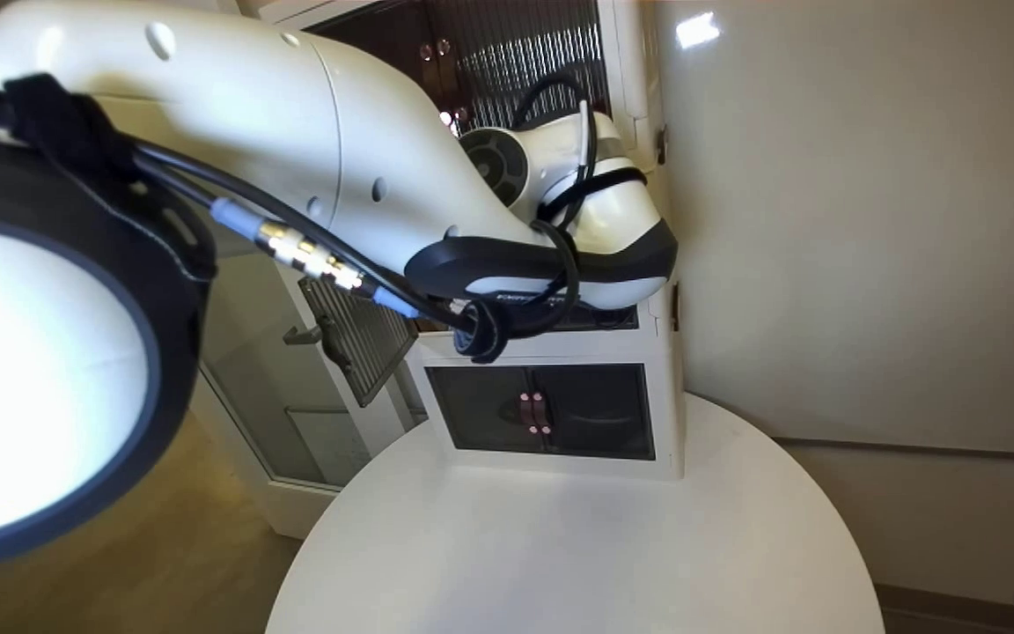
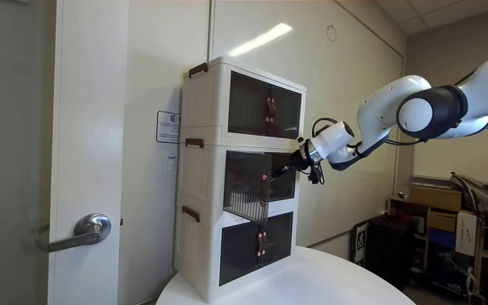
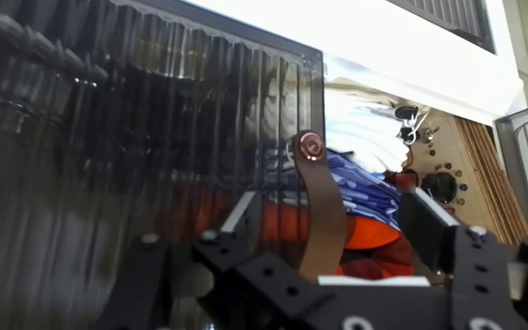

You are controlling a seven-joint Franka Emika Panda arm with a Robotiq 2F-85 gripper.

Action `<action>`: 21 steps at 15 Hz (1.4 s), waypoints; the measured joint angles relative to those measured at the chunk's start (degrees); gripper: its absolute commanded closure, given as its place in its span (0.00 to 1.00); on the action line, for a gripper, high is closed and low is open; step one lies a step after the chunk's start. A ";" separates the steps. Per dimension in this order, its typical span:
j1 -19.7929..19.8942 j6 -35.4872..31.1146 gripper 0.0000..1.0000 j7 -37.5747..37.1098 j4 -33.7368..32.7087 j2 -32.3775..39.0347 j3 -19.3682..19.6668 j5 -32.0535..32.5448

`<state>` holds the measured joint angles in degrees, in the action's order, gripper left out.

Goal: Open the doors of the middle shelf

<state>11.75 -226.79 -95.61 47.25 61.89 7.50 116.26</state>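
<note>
**Robotiq gripper (image 3: 332, 211) spread wide, leather strap handle (image 3: 326, 206) between its fingers (image 3: 426, 229)**

The gripper grips nothing; its fingers stand well apart. In the wrist view the strap handle shows between them, its long axis running across their closing line, so squeezing should pinch its sides. Whether they reach deep enough, I cannot tell.

The strap handle sits at the free edge of a ribbed dark glass door (image 3: 154, 151), which looks closed or nearly so. Past that edge lies folded blue cloth (image 3: 365, 183); beyond, the matching door (image 2: 246, 186) of the middle shelf (image 2: 199, 173) stands swung out in both exterior views. The likely next move: take the strap handle and draw its door outward.
</note>
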 measured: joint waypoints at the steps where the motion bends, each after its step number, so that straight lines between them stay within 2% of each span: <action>1: 0.44 0.02 0.57 0.47 -0.02 0.04 -0.31 -0.20; 6: 1.69 -0.01 0.95 2.08 -0.05 0.05 -1.59 -0.66; 7: 1.72 -0.31 0.99 2.33 -0.04 0.09 -1.90 -0.66; 9: 1.78 -0.31 0.96 2.52 -0.01 0.18 -2.27 -0.66; 11: 1.96 -0.29 1.00 2.61 -0.01 0.21 -2.46 -0.66; 21: 1.56 -0.28 0.99 2.90 0.08 0.02 -2.19 -0.26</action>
<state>13.32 -227.07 -92.71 47.33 61.91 5.30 116.00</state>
